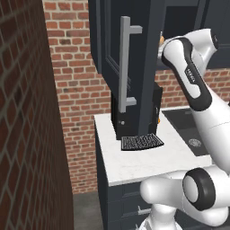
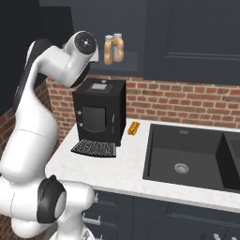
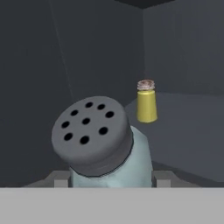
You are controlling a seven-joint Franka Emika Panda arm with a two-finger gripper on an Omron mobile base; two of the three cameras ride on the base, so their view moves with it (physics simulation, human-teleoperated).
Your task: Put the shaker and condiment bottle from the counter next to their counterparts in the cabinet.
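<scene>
My gripper [image 3: 109, 176] is shut on the shaker [image 3: 98, 144], a pale grey-teal jar whose dark grey cap with several holes tilts toward the camera. It is held inside the dark cabinet [image 3: 87, 52], above the shelf. A small yellow shaker [image 3: 146, 102] stands upright on that shelf, farther in and to the right. In the right base view the arm reaches up to the cabinet shelf, where two orange-tan bottles [image 2: 113, 48] stand side by side. A hot dog lies on the white counter [image 2: 126, 161], just right of the coffee machine.
A black coffee machine [image 2: 100, 111] with a drip grid stands on the counter under the cabinet. The open cabinet door with its long grey bar handle [image 1: 125, 63] juts out at the left. A dark sink [image 2: 187, 154] is set in the counter at right. A brick wall [image 1: 27, 112] closes the left side.
</scene>
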